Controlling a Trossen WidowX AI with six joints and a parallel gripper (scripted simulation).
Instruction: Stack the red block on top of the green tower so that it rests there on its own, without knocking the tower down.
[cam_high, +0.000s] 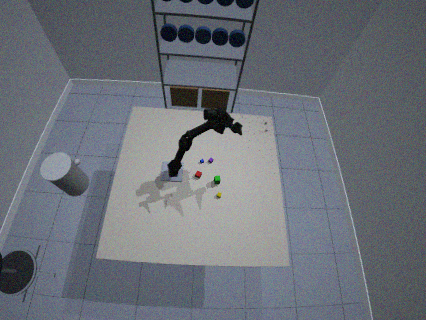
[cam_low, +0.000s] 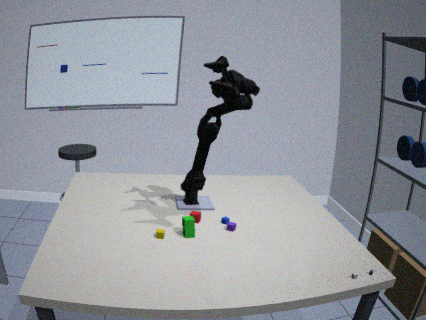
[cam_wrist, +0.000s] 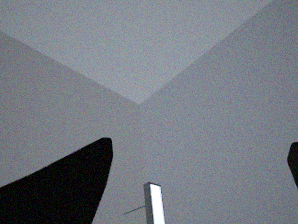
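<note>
Up high, the black arm (cam_low: 205, 145) bends over from its grey base plate (cam_low: 195, 202), and the gripper (cam_low: 216, 72) sits far above every block with its fingers spread wide apart and nothing between them. In the wrist view two dark fingers point at the walls and ceiling.

The base plate is the landmark. The red block (cam_low: 195, 216) lies on the table just in front of the plate, close to it. The green tower (cam_low: 188, 226) stands upright right beside the red block, a bit farther from the plate; whether they touch is too small to tell. The tower is taller than the other blocks.

There is one red block, one green tower, one yellow block (cam_low: 160, 233), one blue block (cam_low: 225, 219) and one purple block (cam_low: 231, 226). Yellow sits past the tower on one side, blue and purple sit together on the other side.

All are small, smooth cubes with flat faces. The pale table (cam_low: 280, 250) has a straight front edge, far from the plate
</note>
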